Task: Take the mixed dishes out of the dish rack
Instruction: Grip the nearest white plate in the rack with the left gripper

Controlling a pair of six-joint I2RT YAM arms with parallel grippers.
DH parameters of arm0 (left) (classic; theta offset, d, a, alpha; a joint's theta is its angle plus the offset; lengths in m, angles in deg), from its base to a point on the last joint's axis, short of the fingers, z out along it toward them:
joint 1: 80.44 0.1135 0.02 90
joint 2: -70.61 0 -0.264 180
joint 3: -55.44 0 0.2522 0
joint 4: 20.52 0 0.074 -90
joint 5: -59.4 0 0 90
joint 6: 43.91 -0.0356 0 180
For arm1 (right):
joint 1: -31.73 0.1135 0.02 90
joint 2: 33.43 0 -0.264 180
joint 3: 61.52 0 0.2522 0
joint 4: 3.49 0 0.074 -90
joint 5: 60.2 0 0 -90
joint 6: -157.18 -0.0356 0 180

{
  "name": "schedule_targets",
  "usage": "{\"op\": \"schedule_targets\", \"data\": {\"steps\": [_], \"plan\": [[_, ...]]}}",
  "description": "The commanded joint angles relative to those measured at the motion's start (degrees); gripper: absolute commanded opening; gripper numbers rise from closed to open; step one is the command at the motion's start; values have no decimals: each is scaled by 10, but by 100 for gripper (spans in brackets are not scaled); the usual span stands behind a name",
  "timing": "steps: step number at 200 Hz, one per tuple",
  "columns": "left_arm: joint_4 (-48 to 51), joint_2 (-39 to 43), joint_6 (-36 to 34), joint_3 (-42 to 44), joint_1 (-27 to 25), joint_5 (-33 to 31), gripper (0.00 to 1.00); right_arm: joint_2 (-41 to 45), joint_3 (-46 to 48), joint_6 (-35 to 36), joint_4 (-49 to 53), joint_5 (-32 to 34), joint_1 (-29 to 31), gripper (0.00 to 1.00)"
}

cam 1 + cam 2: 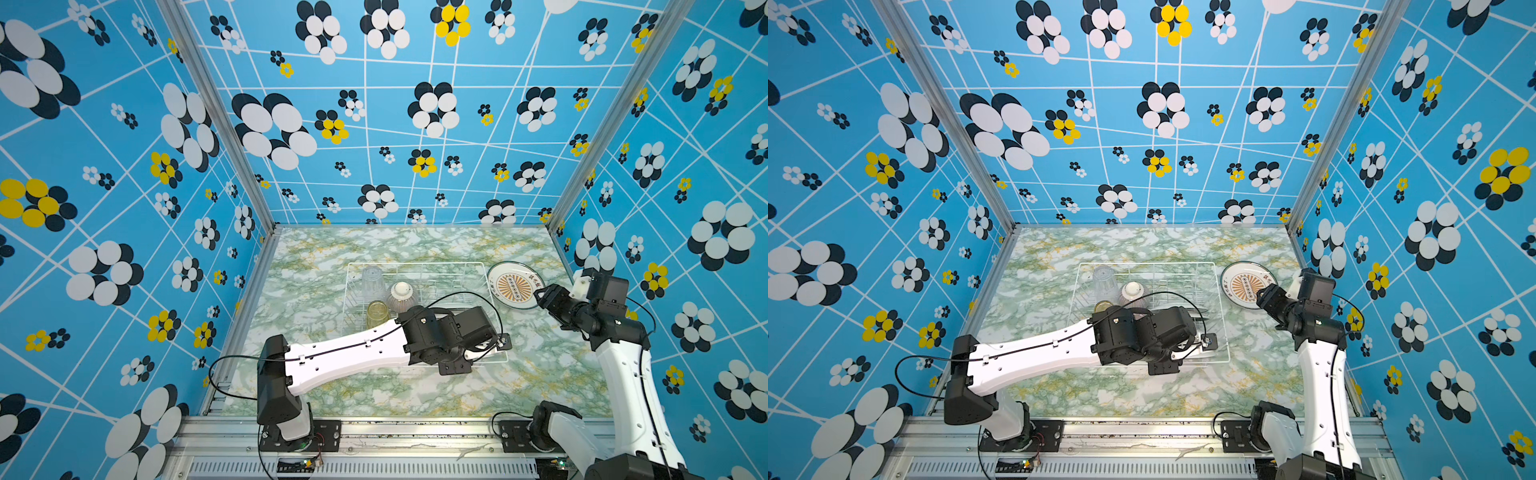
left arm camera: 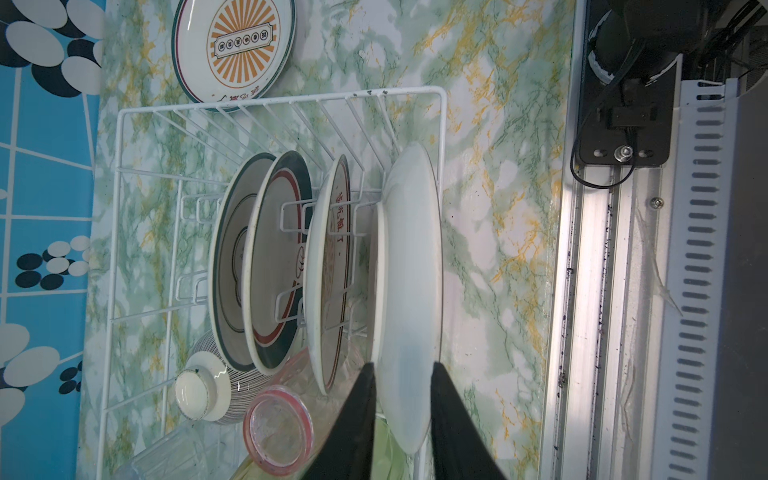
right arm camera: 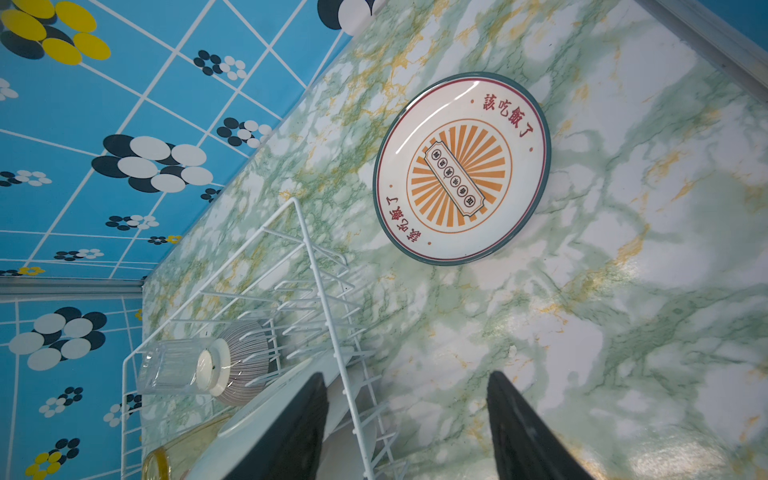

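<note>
White dish rack (image 1: pixel 415 263) low in mid-frame in both top views. Plain white plate (image 2: pixel 411 270) upright at its lower-right end, rim under left gripper's parted fingers. Sunburst plate (image 1: pixel 515 286) flat on marbled table (image 1: pixel 316 257), right of rack. Right gripper (image 3: pixel 407 376) beside it, spread wide, empty.

Bright, even light; glossy glare.

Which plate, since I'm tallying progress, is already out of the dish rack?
The orange-sunburst plate, lying flat on the table beside the dish rack; the other plates stand on edge in its slots.
</note>
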Motion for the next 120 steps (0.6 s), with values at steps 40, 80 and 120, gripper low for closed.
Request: {"op": "schedule_targets", "data": {"steps": [40,80,120], "plan": [[42,0,8,-1,-1,46,26,4,4,-7,-12,-7,4,63],[43,-14,4,1,-1,40,25,1,6,-9,-17,-10,4,63],[21,-22,-2,1,-1,15,26,1,7,-8,-18,-10,4,63]]}}
